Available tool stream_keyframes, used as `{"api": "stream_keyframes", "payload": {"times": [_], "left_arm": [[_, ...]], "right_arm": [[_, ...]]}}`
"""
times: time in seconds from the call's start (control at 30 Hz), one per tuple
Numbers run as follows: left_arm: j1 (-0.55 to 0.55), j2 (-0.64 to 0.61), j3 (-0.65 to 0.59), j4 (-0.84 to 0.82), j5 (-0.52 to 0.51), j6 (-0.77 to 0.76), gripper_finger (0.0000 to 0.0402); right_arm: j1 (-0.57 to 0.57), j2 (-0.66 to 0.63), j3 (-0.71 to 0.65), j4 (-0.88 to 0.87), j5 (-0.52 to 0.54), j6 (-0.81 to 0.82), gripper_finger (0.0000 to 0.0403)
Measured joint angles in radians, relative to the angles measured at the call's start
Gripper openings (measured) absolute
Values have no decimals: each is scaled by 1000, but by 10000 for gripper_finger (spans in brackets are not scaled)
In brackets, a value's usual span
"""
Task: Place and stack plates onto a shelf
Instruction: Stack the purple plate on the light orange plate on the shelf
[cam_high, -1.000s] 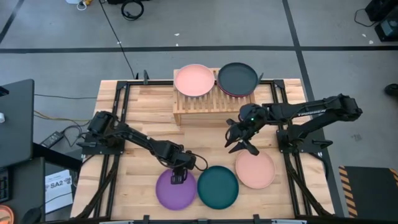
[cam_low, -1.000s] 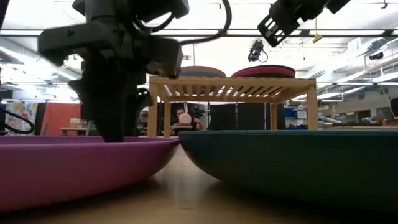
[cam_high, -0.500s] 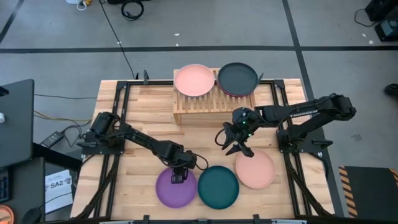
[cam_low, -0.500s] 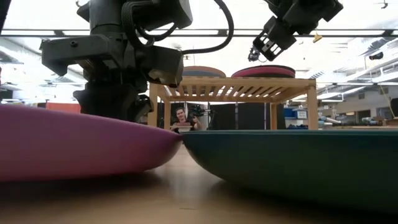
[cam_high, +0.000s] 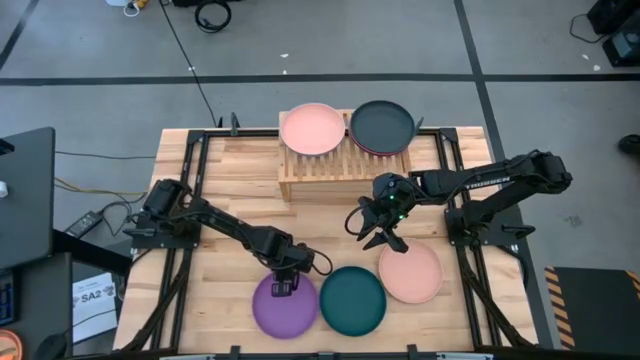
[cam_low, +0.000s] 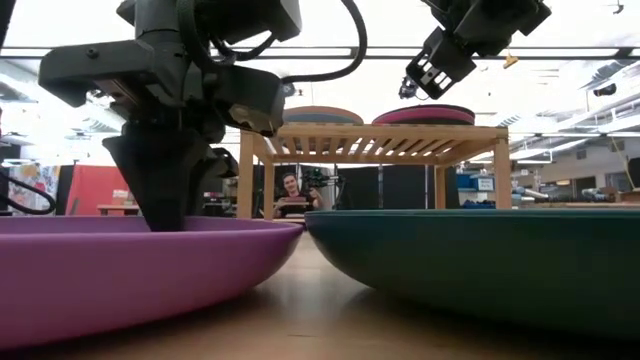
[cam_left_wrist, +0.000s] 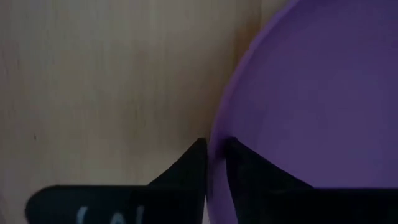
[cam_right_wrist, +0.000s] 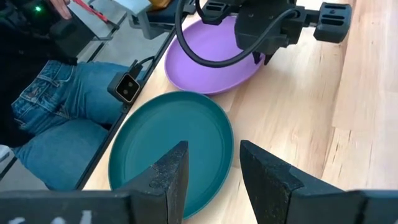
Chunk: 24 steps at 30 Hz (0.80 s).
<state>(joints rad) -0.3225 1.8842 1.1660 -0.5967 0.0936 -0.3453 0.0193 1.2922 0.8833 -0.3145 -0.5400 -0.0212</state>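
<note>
- Since a second ago, your left gripper (cam_high: 285, 285) has come down at the purple plate (cam_high: 284, 306) and narrowed its fingers (cam_left_wrist: 194, 163) around the rim; the right gripper has sunk a little, with hardly any move sideways.
- Look at the left wrist view: the two dark fingers stand close together, one outside the purple plate's edge and one inside it, so the rim sits between them. Whether they already pinch it tight, you cannot tell.
- In the high view that grip point is at the plate's 12 o'clock edge. The purple plate lies on the table (cam_high: 220, 180) at about 7 o'clock from the table's centre, near the front edge.
- The dark teal plate (cam_high: 352, 299) lies just beside it at its 3 o'clock; in the low view their rims are near but apart.
- A peach plate (cam_high: 410, 271) lies at the teal plate's 2 o'clock, just beside it.
- Your right gripper (cam_high: 378, 230) hangs in the air with its fingers moderately apart and nothing between them, at 10 o'clock from that peach plate and short of the shelf (cam_high: 320, 170).
- The shelf stands at 12 o'clock on the table. On its slats you have a second peach plate (cam_high: 312, 129) on the left and a charcoal plate (cam_high: 382, 124) on the right, with a magenta rim showing beneath the charcoal one.
- Beyond the table, the low view shows a person (cam_low: 291, 195) seated under the line of the shelf.
</note>
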Motion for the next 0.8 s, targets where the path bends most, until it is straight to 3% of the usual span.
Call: {"api": "stream_keyframes", "payload": {"times": [0.2, 0.8], "left_arm": [[0, -6, 0, -10, 13, 1, 40], [1, -59, -1, -83, 111, 1, 35]], "right_arm": [[0, 0, 0, 1, 0, 0, 150], [0, -1, 0, 5, 0, 0, 150]]}}
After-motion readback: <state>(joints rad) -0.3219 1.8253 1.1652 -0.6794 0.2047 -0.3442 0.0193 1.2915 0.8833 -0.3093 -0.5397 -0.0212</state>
